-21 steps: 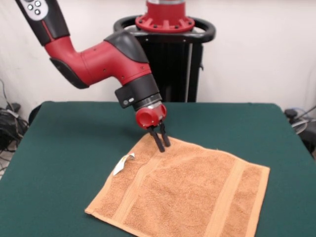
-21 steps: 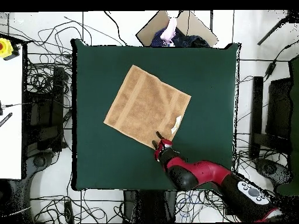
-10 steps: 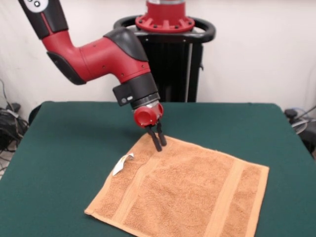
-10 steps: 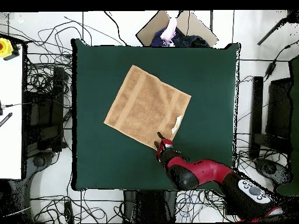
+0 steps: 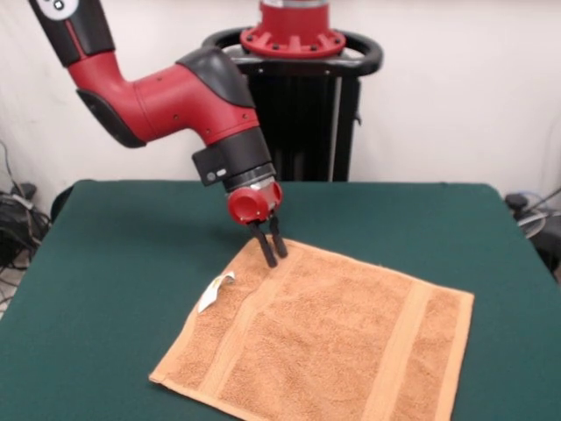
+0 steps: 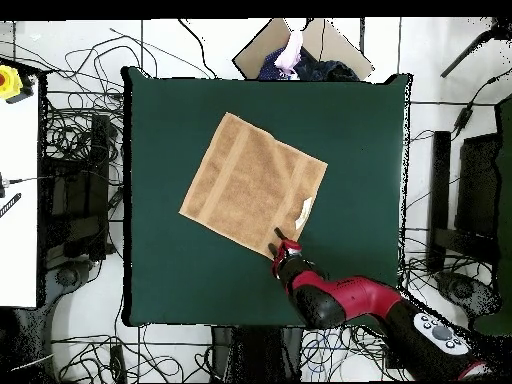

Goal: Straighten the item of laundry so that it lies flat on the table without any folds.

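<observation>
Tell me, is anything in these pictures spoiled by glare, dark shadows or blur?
Front view: even, soft light, no glare; the gripper casts only a faint shadow on the towel, and the terry weave reads clearly. Overhead view: flat lighting too, the table evenly dark green, but the towel's white tag is only a small pale smudge.

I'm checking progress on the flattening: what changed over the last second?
The gripper, fingers open at the towel's far corner, slid sideways, leftward in the front view, and the towel shifted slightly with it. No clear new grasp or release. The towel stays spread flat on the table, its white tag sticking out.
</observation>
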Motion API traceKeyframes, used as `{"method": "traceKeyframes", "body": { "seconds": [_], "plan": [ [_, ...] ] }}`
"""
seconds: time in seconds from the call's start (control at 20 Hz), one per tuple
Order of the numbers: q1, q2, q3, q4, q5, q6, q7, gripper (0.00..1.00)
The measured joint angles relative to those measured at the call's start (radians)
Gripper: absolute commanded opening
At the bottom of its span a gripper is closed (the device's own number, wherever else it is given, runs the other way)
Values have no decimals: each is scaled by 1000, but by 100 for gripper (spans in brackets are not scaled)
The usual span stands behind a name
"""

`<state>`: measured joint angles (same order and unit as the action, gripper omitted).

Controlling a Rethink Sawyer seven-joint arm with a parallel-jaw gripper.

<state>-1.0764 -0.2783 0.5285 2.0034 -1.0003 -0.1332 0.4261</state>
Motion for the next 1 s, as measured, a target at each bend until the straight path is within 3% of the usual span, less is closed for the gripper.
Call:
{"method": "traceKeyframes", "body": {
  "seconds": [1.0],
  "plan": [
    [-53, 0, 35, 5, 0, 88, 0, 100]
  ]
}}
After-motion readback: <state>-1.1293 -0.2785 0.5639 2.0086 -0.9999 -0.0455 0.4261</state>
